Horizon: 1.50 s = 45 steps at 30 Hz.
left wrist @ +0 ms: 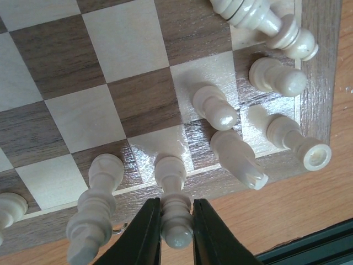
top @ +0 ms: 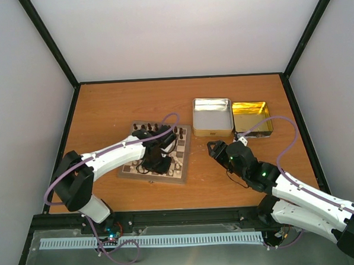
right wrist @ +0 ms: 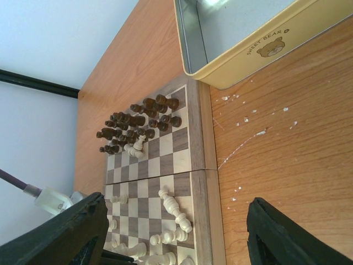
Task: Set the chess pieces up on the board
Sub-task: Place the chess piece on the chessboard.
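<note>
Pinching a cream piece (left wrist: 172, 176) near its top, the left tool (left wrist: 176, 234) is clamped narrow on it while it stands on a pale square in the near edge row of the board (left wrist: 138, 99), with other cream pieces (left wrist: 220, 107) around it, some upright and some tipped over. The right tool (top: 216, 149) hangs wide open with nothing in it, just off the board's right side above the desk (top: 104, 106). Dark pieces (right wrist: 132, 124) sit bunched at the board's far end, and a silver tin (top: 212, 116) and a gold tin (top: 251, 118) lie to the right of the board.
</note>
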Each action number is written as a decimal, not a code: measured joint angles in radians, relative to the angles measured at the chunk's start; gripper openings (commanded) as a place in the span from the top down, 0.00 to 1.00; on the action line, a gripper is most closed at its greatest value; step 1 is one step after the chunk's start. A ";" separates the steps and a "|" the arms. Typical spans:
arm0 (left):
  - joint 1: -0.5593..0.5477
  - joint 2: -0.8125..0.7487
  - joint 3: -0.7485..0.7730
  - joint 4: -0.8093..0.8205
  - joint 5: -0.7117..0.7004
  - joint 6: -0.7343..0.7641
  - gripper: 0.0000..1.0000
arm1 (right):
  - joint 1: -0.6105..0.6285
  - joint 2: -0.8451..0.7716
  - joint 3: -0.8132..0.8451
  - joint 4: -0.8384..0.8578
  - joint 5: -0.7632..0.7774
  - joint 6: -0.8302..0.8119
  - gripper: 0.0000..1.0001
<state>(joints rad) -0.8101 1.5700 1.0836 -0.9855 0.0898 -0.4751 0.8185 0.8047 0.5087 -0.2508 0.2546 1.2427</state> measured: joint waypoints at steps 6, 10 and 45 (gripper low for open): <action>0.000 -0.019 -0.006 -0.005 0.012 0.007 0.97 | 0.000 0.002 0.000 0.000 0.000 0.000 0.31; 0.000 -0.096 -0.035 -0.042 0.002 0.007 0.97 | 0.000 0.010 0.000 0.002 0.000 0.000 0.31; 0.126 -0.117 -0.106 -0.012 -0.131 -0.004 0.84 | 0.000 0.015 0.000 -0.004 0.000 0.003 0.32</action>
<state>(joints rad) -0.6842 1.4532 0.9771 -0.9974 -0.0414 -0.4793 0.8185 0.8196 0.5087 -0.2550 0.2546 1.2461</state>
